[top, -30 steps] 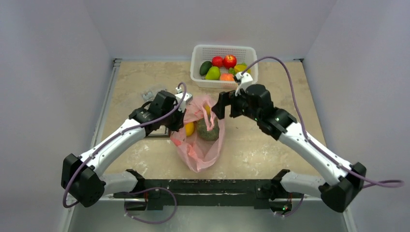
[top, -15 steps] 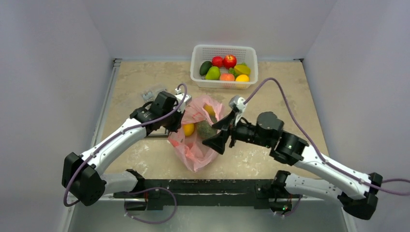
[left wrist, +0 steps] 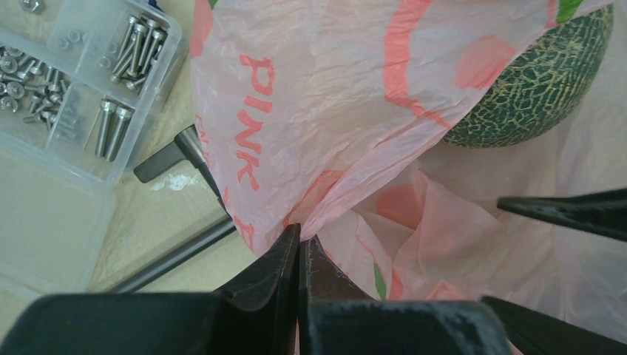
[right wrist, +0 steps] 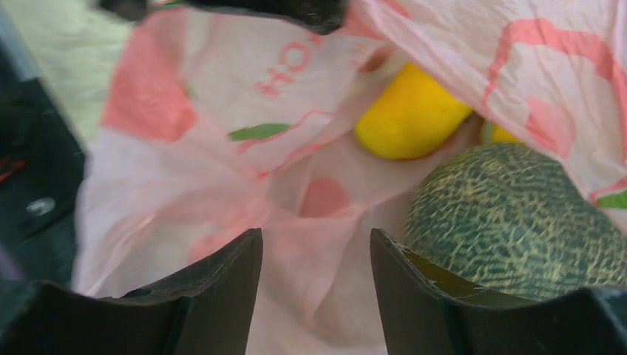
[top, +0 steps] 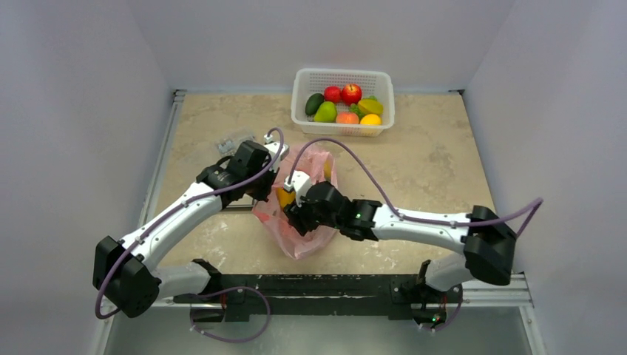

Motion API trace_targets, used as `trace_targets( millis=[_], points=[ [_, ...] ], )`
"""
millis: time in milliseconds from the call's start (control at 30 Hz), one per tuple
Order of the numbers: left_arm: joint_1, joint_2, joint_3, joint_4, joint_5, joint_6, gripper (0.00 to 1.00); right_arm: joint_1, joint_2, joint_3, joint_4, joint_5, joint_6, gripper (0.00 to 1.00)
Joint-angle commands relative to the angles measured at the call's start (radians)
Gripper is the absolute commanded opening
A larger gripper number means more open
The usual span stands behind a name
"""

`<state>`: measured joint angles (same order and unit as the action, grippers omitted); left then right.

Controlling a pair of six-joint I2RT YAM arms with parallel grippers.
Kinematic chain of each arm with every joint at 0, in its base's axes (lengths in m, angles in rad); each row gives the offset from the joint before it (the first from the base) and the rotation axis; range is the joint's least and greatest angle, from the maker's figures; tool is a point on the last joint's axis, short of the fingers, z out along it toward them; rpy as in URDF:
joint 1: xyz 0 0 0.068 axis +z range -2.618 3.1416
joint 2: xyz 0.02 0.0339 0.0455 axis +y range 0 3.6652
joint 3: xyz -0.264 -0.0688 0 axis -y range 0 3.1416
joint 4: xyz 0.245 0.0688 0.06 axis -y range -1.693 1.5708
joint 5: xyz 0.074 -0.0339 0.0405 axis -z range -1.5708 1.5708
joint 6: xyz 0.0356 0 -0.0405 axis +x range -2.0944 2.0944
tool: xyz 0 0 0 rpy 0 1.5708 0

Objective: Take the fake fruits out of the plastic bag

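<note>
The pink plastic bag point(top: 303, 240) lies mid-table, its mouth facing the near side. My left gripper point(left wrist: 299, 240) is shut on the bag's left rim point(left wrist: 318, 111) and holds it up. My right gripper point(right wrist: 316, 237) is open, reaching into the bag mouth from the right, its fingers over the pink film. Inside the bag I see the dull-green netted melon point(right wrist: 517, 214), just right of the right finger, and a yellow fruit point(right wrist: 410, 115) farther in. The melon also shows in the left wrist view point(left wrist: 540, 81). In the top view the right gripper point(top: 299, 214) covers the melon; a yellow fruit point(top: 285, 197) peeks out.
A white perforated basket point(top: 341, 76) at the far edge holds red apples, a dark green avocado shape and orange and yellow fruits. A clear box of screws point(left wrist: 66, 103) lies left of the bag, beside a dark metal bar point(left wrist: 174, 255).
My right arm has swung from the far side near the basket, toward the near side and slightly left, and pushed its open gripper into the bag mouth. The left gripper kept its hold on the rim.
</note>
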<state>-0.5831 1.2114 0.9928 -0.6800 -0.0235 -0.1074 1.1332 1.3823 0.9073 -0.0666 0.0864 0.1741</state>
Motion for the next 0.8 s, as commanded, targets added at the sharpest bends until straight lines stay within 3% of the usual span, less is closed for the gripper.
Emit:
trace_targets(
  millis=[0,267,400,633,767],
  points=[
    [0.001,-0.005,0.011,-0.025,-0.071,0.010,0.00,0.011,0.117,0.126,0.053,0.244,-0.044,0.54],
    [-0.008,-0.041,-0.015,0.003,-0.096,0.001,0.00,0.012,0.238,0.173,0.192,0.436,0.120,0.49],
    [-0.026,-0.071,-0.035,0.024,-0.114,0.000,0.00,0.011,0.285,0.172,0.288,0.475,0.168,0.38],
    [-0.073,-0.086,-0.047,0.031,-0.170,0.006,0.00,0.010,0.427,0.215,0.408,0.504,0.200,0.36],
    [-0.075,-0.077,-0.048,0.030,-0.179,0.011,0.00,0.010,0.486,0.246,0.382,0.595,0.220,0.36]
  ],
)
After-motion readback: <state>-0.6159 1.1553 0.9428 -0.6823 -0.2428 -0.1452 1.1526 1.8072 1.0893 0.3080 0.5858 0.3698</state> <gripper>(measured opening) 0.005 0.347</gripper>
